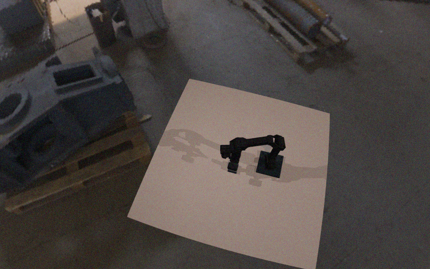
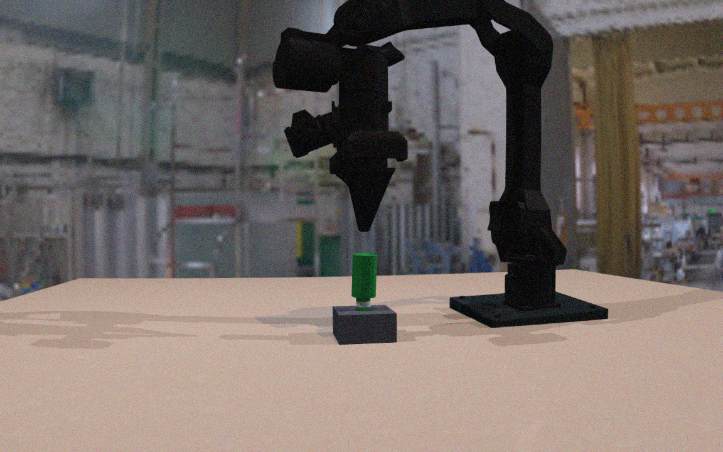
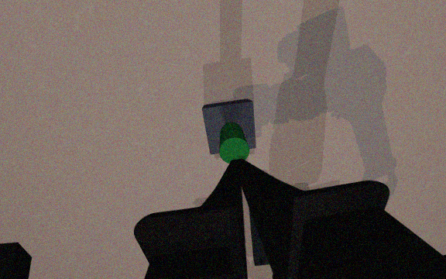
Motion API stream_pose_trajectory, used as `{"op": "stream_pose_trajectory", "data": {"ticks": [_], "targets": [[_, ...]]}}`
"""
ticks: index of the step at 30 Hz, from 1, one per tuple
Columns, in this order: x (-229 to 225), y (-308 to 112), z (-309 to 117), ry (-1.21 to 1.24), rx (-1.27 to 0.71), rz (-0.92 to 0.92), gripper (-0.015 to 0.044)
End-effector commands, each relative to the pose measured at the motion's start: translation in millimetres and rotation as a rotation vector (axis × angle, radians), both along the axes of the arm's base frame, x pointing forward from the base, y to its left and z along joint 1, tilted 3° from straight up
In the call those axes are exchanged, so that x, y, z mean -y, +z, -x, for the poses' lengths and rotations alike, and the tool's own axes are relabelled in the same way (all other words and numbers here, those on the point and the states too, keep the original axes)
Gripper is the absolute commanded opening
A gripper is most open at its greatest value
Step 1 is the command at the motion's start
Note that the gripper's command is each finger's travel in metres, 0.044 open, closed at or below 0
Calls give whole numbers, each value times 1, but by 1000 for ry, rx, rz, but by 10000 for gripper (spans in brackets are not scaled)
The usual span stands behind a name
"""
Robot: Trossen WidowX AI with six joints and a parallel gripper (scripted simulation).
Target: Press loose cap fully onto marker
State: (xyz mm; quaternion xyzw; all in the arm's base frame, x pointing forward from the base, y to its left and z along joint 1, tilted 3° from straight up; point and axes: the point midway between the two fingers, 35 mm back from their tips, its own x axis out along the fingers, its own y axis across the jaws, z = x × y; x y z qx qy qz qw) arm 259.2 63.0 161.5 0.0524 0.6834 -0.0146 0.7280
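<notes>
The green cap [image 2: 364, 275] [image 3: 234, 150] sits upright on the marker [image 2: 363, 305]. A short light band and a thin green part of the marker show between the cap's lower rim and the dark grey holder block [image 2: 364, 327] [image 3: 215, 116]. My gripper [image 2: 363, 227] [image 3: 237, 164] is shut with nothing between its fingers. Its tips point down a little above the cap's top, apart from it, as the exterior view shows. In the top view the arm hides the cap and the marker.
The holder block stands on the pale table [image 1: 209, 207] [image 2: 184, 393]. The arm's dark base plate [image 1: 263, 167] [image 2: 476, 312] is to the right of the block in the exterior view. Shadows of the arm lie across the table.
</notes>
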Motion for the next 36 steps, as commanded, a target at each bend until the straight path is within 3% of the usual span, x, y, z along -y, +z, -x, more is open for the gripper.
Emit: {"op": "stream_pose_trajectory", "data": {"ticks": [1,26,33,36], "targets": [[0,-7,1,4,-5,4,0],[-1,-37,-2,4,-5,4,0],[-2,-30,-4,5,12,0,0],[-1,-3,-5,5,12,0,0]]}}
